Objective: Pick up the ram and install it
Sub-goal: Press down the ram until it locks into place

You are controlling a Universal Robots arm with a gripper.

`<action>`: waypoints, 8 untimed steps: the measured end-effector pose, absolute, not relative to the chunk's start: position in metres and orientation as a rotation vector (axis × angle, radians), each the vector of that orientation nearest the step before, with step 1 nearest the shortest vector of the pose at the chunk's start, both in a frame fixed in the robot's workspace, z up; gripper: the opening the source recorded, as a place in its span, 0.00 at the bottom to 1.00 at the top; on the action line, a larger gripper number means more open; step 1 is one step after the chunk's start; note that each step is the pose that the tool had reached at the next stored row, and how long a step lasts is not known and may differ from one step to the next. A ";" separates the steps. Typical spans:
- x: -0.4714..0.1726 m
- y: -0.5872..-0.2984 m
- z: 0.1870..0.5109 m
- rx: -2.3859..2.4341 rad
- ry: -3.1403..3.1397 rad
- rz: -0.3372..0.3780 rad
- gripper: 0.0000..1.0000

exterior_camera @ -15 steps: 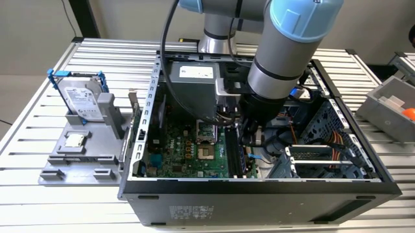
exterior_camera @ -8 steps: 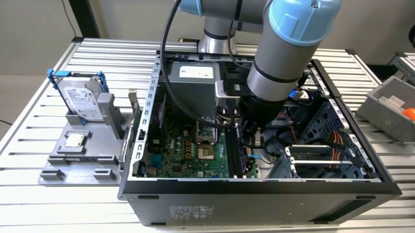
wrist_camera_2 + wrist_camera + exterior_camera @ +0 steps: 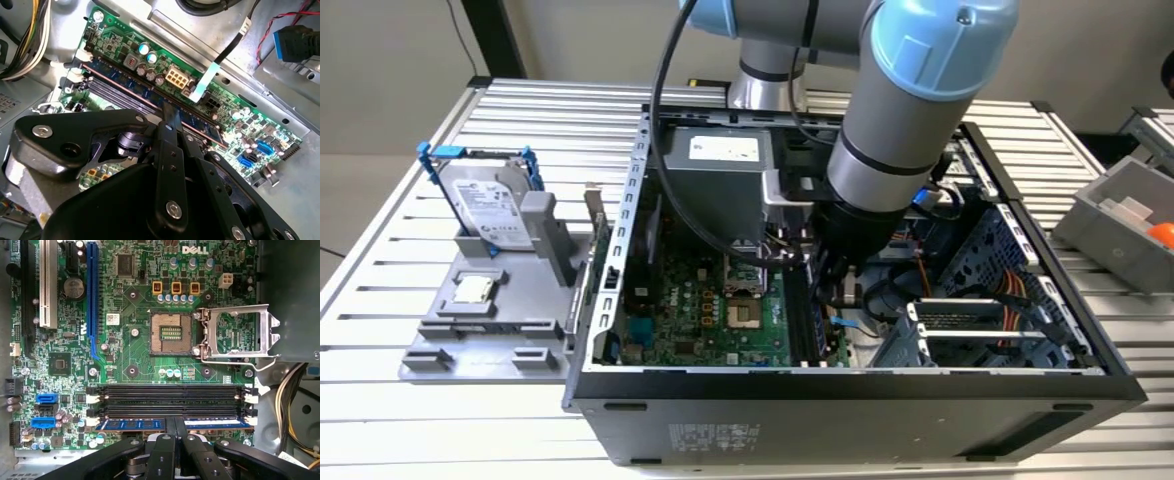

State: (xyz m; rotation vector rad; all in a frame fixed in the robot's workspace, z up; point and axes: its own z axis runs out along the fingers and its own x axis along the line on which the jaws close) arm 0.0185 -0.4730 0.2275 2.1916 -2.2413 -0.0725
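Arm: the blue-jointed robot arm (image 3: 907,130) reaches down from the upper middle of the exterior view into the open computer case (image 3: 854,385).
Gripper: the gripper (image 3: 175,427) sits low in the middle of the first wrist view, right over the memory slots; in the second wrist view its black linkage covers the lower half of the frame.
Fingers: the fingers (image 3: 167,426) stand close together, pinched on the top edge of the ram.
Ram: the ram (image 3: 135,423) lies in the lowest of the memory slots (image 3: 170,395), a blue strip running to both sides of the fingers; in the second wrist view it runs diagonally from upper left to centre right (image 3: 200,122).
Seating: whether it is fully latched I cannot tell.
Motherboard: the green motherboard (image 3: 135,360) carries an open processor socket (image 3: 171,332) at the centre of the first wrist view, its metal bracket (image 3: 240,332) swung to the right.
Hard drive: a silver hard drive (image 3: 491,205) in a blue frame stands upright in a grey holder (image 3: 487,320) at the left of the exterior view.
Worktop: the ribbed metal worktop (image 3: 400,420) carries case and holder.
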 end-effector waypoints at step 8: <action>0.018 -0.473 0.224 2.191 -2.241 -0.072 0.00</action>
